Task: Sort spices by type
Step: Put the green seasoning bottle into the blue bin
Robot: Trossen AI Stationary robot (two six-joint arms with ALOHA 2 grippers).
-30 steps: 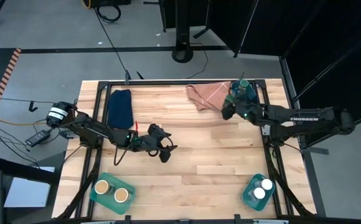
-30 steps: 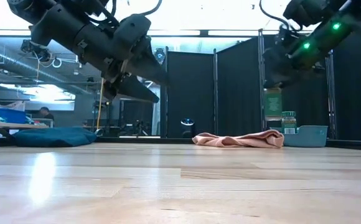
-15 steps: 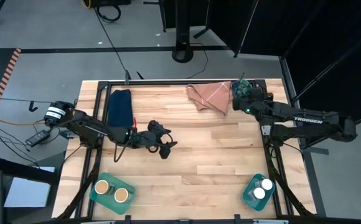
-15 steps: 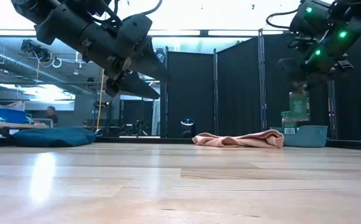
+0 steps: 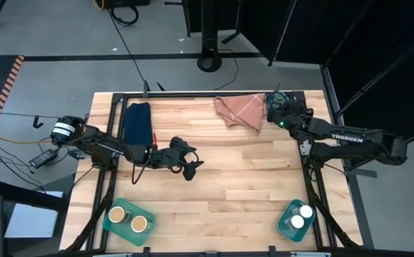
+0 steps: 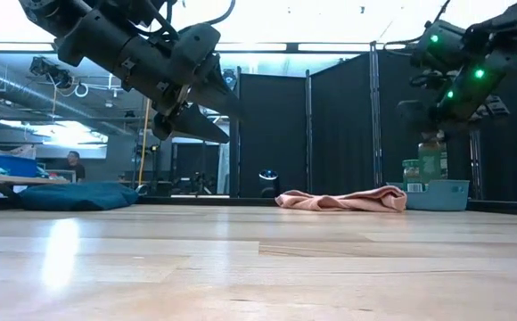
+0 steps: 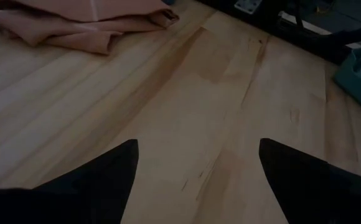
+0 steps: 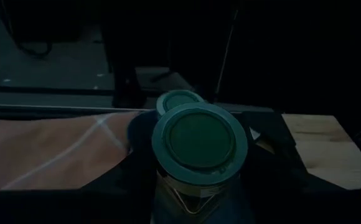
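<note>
My right gripper (image 5: 273, 113) is at the far right of the table, shut on a green-lidded spice jar (image 8: 199, 142), just over a teal bin (image 6: 446, 193). A second green-lidded jar (image 8: 179, 99) stands in that bin. Two tan-lidded jars (image 5: 130, 219) stand in a teal bin at the near left. Two white-lidded jars (image 5: 301, 215) stand in a teal bin at the near right. My left gripper (image 5: 190, 169) hangs open above the bare wood left of the table's middle, with nothing between its fingers. My right gripper pinches the green-lidded jar (image 6: 432, 162) by its body below the lid (image 8: 168, 186), one finger on each side. The jar hangs upright under the gripper, clear of the table, with its lower end about level with the teal bin's rim.
A pink cloth (image 5: 237, 111) lies at the far edge, just left of the far right bin. A folded dark blue cloth (image 5: 138, 123) lies at the far left. The middle of the wooden table (image 5: 243, 178) is bare.
My right gripper has carried the green-lidded jar toward the table's far right corner and down, turning as it went, and now has it over the teal bin beside the other green-lidded jar.
</note>
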